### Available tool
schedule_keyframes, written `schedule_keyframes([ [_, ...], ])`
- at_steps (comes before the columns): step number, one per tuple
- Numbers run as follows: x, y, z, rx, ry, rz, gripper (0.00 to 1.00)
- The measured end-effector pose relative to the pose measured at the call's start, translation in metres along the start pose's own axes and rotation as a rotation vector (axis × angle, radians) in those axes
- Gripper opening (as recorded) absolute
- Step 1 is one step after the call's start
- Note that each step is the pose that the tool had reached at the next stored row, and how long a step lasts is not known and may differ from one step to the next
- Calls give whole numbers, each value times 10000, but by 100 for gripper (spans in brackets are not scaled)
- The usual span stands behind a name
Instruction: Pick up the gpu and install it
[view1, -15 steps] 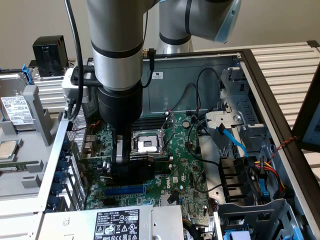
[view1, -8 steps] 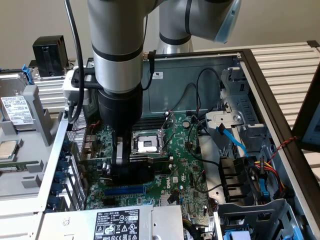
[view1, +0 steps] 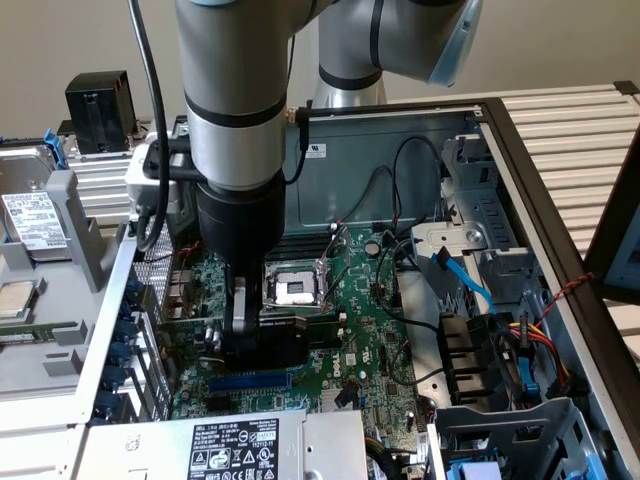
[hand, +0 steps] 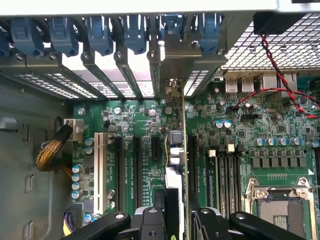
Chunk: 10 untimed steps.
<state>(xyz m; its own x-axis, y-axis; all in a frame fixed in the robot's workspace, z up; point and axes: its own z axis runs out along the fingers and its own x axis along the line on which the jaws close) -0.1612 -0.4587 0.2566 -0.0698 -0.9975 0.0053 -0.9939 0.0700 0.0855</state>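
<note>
Gripper (hand: 176, 220) in foreground, jaws part-closed and clamped on the gpu (hand: 175, 145). Card stands edge-on btwn the fingers over the motherboard (hand: 240, 135) expansion slots, silver bracket end at the case's rear edge, by the blue clips (hand: 100, 35). Seated or not: can't tell.

**What sits around my gripper (view1: 240, 335)**

In the exterior view I hold the gpu (view1: 280, 346) on edge, the motherboard (view1: 375, 330) beneath it. From the gpu, the CPU socket (view1: 296, 290) is at twelve o'clock, the power supply (view1: 250, 448) at six, the drive cage (view1: 495, 200) at four.
</note>
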Motion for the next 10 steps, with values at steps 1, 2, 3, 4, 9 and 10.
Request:
schedule_keyframes([
  [1,0,1,3,0,-1,0,27],
  [2,0,3,3,-3,1,0,27],
  [3,0,3,6,-2,0,0,27],
  [4,0,4,10,-3,-2,1,27],
  [9,1,11,25,-34,2,5,27],
  [10,0,11,30,-36,1,5,27],
])
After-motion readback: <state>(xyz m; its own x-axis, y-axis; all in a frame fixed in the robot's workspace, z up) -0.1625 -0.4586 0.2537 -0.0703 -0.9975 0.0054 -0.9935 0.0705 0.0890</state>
